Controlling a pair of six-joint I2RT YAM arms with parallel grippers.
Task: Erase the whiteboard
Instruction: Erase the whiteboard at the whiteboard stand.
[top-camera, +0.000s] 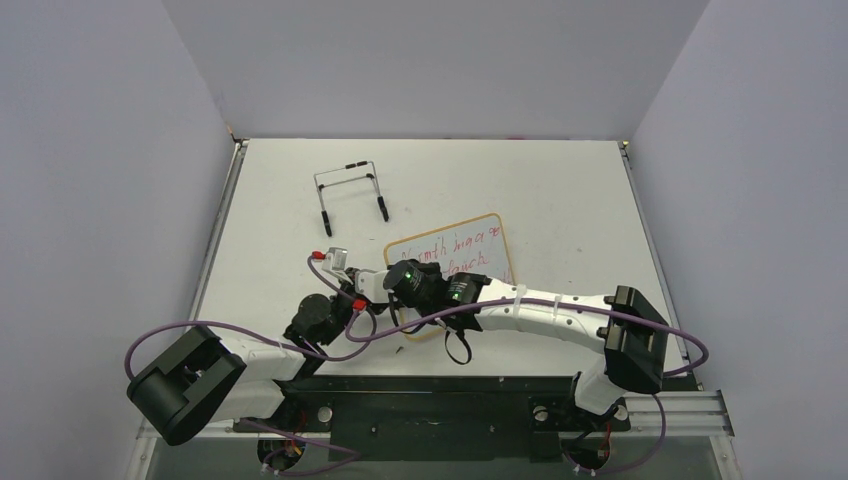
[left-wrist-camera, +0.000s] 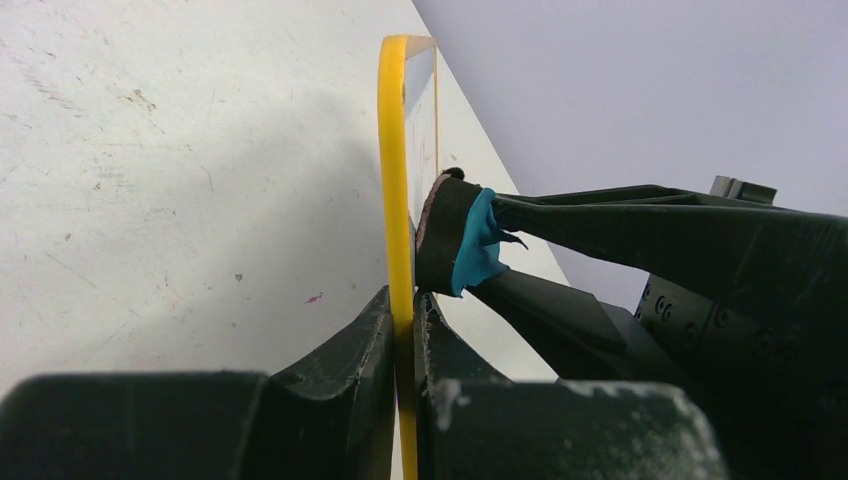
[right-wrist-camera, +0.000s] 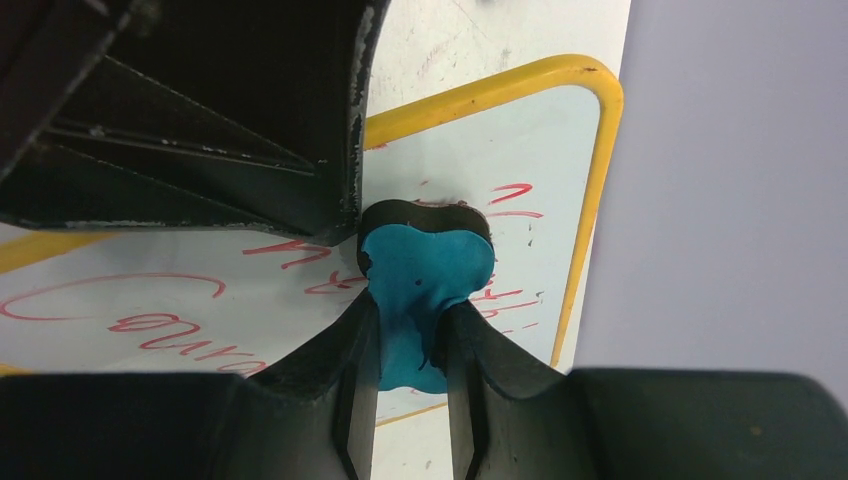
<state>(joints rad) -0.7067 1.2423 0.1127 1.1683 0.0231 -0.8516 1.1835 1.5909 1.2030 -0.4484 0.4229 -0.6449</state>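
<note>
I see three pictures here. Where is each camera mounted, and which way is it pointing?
Top camera: above and behind the robot, looking down on the table, wire stand and whiteboard; the left arm and right arm show, bases nearest.
Left wrist camera: on the left arm, looking along the left claw, shut on the whiteboard's yellow edge.
Right wrist camera: on the right arm, looking along the right claw, which pinches a blue eraser against the red writing.
Shared: both wrist views show the blue eraser on the whiteboard.

left jaws clamp the whiteboard (left-wrist-camera: 396, 150) edge-on while a blue eraser (left-wrist-camera: 472, 245) presses its face.
</note>
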